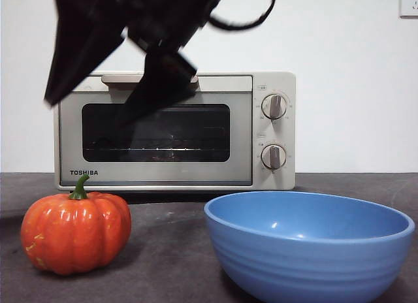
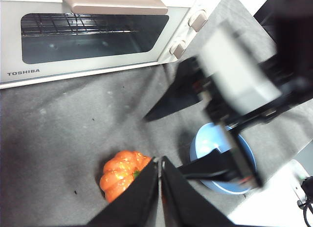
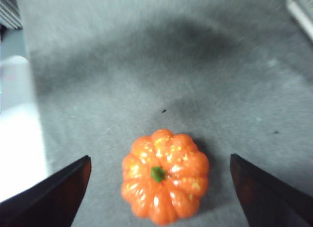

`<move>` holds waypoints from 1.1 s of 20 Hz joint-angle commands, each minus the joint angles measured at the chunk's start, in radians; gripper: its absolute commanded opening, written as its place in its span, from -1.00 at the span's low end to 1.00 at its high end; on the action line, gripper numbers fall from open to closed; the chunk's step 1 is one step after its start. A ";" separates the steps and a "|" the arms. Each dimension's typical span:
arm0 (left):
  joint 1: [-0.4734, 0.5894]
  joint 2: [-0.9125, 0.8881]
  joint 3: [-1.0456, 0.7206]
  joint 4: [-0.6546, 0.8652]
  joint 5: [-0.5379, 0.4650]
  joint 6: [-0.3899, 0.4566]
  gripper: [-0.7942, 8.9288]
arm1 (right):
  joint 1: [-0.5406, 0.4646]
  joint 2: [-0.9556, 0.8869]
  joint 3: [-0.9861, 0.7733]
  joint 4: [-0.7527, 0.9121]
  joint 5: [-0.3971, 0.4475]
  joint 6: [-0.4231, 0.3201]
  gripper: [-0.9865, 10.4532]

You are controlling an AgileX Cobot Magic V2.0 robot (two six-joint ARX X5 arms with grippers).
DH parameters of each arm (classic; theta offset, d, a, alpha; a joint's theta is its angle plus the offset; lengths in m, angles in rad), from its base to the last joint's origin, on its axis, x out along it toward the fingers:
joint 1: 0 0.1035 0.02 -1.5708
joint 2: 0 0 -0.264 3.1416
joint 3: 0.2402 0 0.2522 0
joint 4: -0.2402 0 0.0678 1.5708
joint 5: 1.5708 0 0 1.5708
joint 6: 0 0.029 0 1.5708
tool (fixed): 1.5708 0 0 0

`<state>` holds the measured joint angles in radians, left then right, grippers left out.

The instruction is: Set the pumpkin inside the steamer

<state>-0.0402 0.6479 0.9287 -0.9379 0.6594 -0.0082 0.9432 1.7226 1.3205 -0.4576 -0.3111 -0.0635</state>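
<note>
Jaws on the right gripper (image 3: 159, 188) stand wide apart, high above the pumpkin (image 3: 165, 175), which sits between them in the right wrist view but untouched. Those of the left gripper (image 2: 160, 175) are pressed together and hold nothing; that arm hangs off to one side, looking down on the scene.

By my reading the task has barely begun. The pumpkin (image 1: 76, 232) rests upright on the grey tabletop (image 1: 170, 244), in front of the steamer (image 1: 175, 130) and apart from it, and the steamer door (image 1: 155, 130) is closed, its bar handle (image 2: 115, 3) untouched. Left to do, as I judge it: open the door, grip the pumpkin, carry it in and release it.

Bare tabletop surrounds the pumpkin, so a straight descent looks unobstructed. A blue bowl (image 1: 309, 244) stands near, on the knob side, and the 2 arms are close to each other overhead, which could crowd any move toward the door.
</note>
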 commanded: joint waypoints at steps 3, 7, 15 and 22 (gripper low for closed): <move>-0.002 0.005 0.019 0.011 0.005 0.020 -0.80 | 0.039 0.098 0.023 0.030 0.023 -0.003 -0.02; -0.002 0.005 0.019 0.011 0.005 0.020 -0.80 | 0.058 0.150 0.023 0.046 0.034 -0.003 -0.01; -0.002 0.005 0.019 0.010 0.005 0.020 -0.80 | 0.069 0.222 0.023 0.045 0.084 -0.004 0.04; -0.002 0.005 0.019 0.010 0.005 0.020 -0.80 | 0.076 0.232 0.023 0.034 0.106 -0.001 -0.16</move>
<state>-0.0402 0.6479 0.9287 -0.9382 0.6594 -0.0055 1.0069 1.9362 1.3212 -0.4217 -0.2070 -0.0635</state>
